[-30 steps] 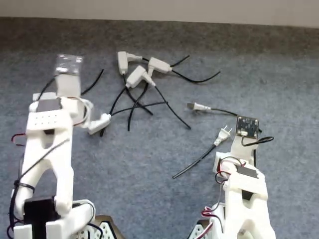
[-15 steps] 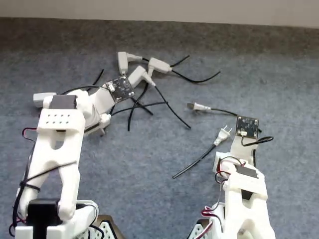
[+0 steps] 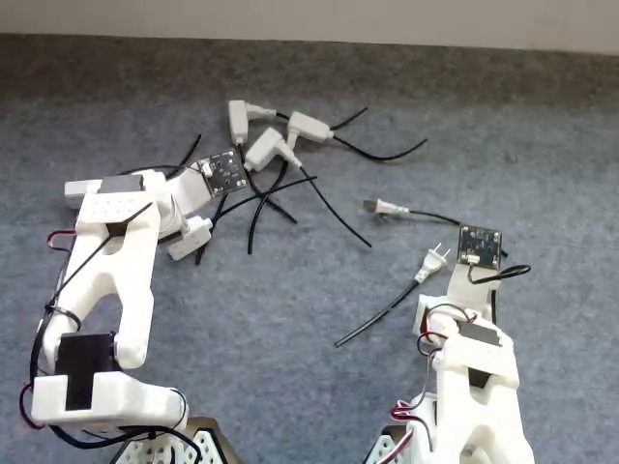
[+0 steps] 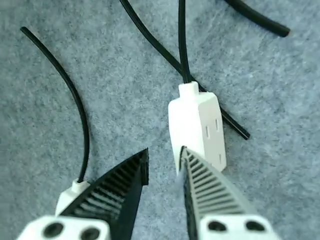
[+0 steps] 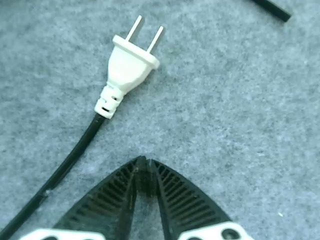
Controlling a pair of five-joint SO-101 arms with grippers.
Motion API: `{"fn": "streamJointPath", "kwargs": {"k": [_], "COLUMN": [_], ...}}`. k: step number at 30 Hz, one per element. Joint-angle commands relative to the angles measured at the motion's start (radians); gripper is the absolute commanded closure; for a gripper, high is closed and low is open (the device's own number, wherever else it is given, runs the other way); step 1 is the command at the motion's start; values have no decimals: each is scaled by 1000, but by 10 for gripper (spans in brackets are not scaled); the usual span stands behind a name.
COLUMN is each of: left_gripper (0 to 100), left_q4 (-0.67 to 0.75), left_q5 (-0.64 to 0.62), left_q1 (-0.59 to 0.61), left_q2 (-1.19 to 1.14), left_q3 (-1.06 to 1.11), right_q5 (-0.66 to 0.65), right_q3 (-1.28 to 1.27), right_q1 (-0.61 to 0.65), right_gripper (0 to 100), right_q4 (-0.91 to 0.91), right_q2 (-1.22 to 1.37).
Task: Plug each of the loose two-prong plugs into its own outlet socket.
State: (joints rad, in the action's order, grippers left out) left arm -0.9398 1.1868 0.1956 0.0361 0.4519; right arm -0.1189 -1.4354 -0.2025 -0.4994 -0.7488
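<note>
Left pincer (image 4: 164, 151) ajar, tip over socket (image 4: 196, 121)

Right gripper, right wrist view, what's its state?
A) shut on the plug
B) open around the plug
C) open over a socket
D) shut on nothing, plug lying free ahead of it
D: the right gripper has its tips pressed together with nothing between them, and the two-prong plug lies apart from them on the grey carpet.

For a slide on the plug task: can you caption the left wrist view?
Left gripper open above grey carpet, one fingertip at the edge of a white socket.
</note>
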Motion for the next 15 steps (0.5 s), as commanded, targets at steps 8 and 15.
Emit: {"fn": "streamJointPath", "kwargs": {"k": [8, 15], "left_gripper": [880, 880], "left_q4": [-132, -391], "left_q5": [2, 9], "left_q1": [41, -62], "left_q2": [12, -1], "left_q3": [-277, -266], "right_q5": [5, 5], "right_q3": [7, 7], "right_q1": [16, 16], "right_gripper": [992, 992], "right_q4": [18, 18], "right_q2": [-8, -8]}}
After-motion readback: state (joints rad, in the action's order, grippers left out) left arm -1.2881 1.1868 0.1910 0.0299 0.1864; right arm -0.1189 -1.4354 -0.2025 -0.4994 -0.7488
